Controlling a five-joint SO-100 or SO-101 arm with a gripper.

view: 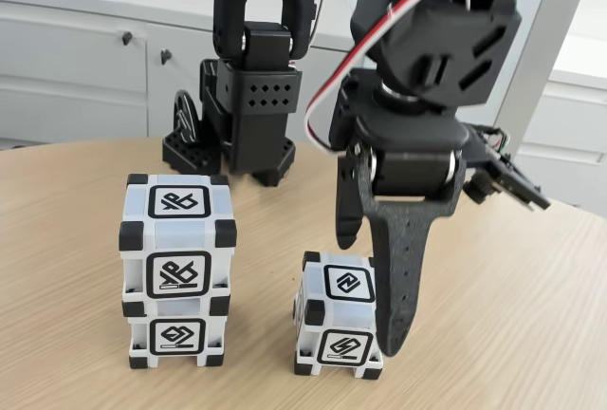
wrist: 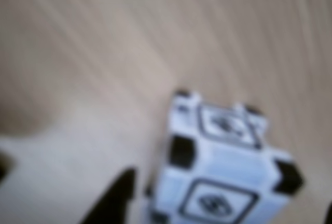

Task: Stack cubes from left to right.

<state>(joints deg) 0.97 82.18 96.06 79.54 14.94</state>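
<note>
Nearest the fixed camera, we count three cubes on the wooden table (view: 531,334): two form a stack (view: 177,272) at left, the upper cube (view: 177,237) seated squarely on the lower cube (view: 177,339), and a single cube (view: 339,313) stands alone to their right, apart from them. We see the gripper (view: 365,296) lowered around this single cube, one long black finger (view: 403,277) reaching almost to the tabletop along its right face and a shorter finger showing at its upper left. The cube therefore lies between the jaws, which stand apart; whether either pad touches we cannot tell. In the blurred wrist view, the same cube (wrist: 228,167) sits just right of a dark fingertip (wrist: 116,198). We judge that closing on it comes next. Behind, we note the arm's black base (view: 242,116) and white cabinets (view: 85,68).
</note>
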